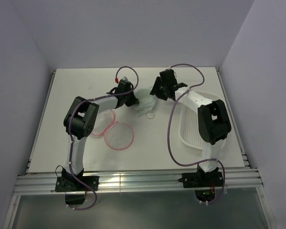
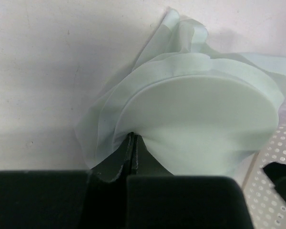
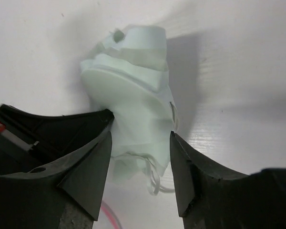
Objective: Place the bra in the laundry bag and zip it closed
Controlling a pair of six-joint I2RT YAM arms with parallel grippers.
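Closest to us, the laundry bag (image 1: 119,136) lies open on the worktop (image 1: 76,86), its two pink-rimmed discs side by side next to the left arm (image 1: 80,119). Off to the right there's a white perforated basket (image 1: 193,126), partly under the right arm (image 1: 212,121). Further back we've got the bra (image 1: 145,108), all bunched up and outside the bag. The left jaws are pressed together, pinching the bra's edge. The right jaws are spread wide on either side of it, not squeezing. We can't tell if it's off the worktop.
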